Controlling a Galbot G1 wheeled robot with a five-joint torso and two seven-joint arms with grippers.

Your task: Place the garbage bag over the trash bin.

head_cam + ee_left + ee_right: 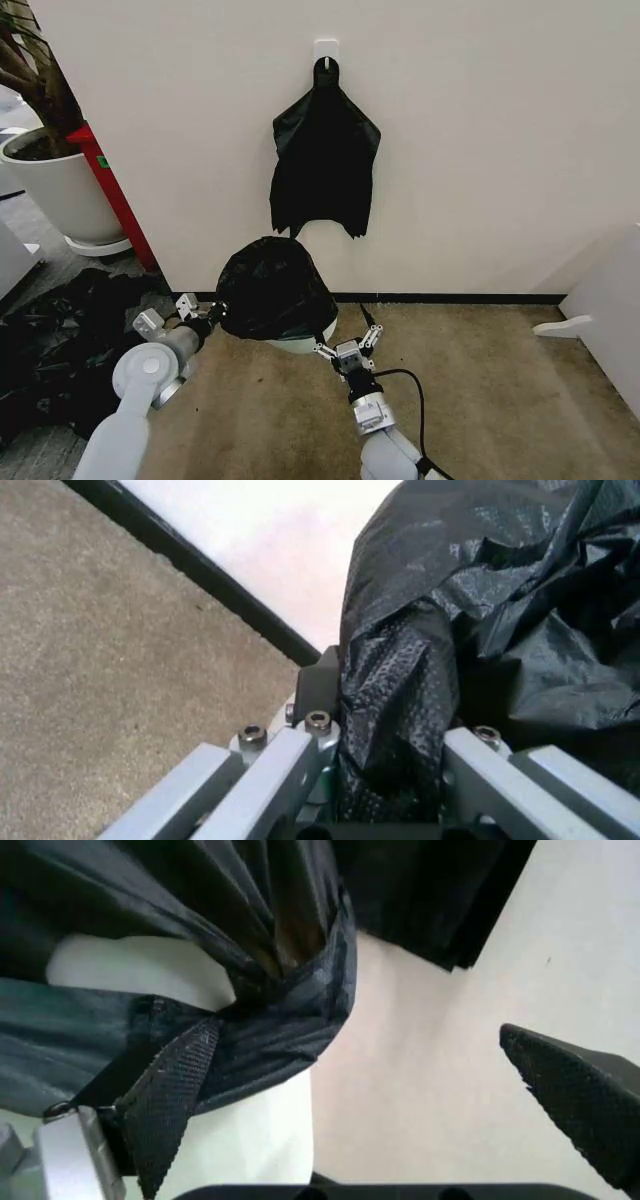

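So the garbage bag [272, 288] is draped over the trash bin [300, 343], which sits on the carpet right against the wall, just below the bundle of black bags [323, 160] hanging from the hook [326, 52]. Only a sliver of white rim peeks out at the bin's near side.

The left gripper [198, 316] is at the bin's left edge, fingers clamped on a fold of the bag; the wrist view shows plastic bunched between them. The right gripper [345, 345] is at the bin's near right side, fingers spread wide and holding nothing, though one pad [170, 1095] lies touching the bag's hem over the white bin.

My take on doing this bit well: keep the left pinch firm, pull the hem down and outward evenly, and get the right side gripping too, so the film doesn't ride back up or tip the light bin.

Count: one bin, one bag on it, one hanging bundle, one heap of black plastic [60, 330] left of the bin, one plant pot [60, 190].
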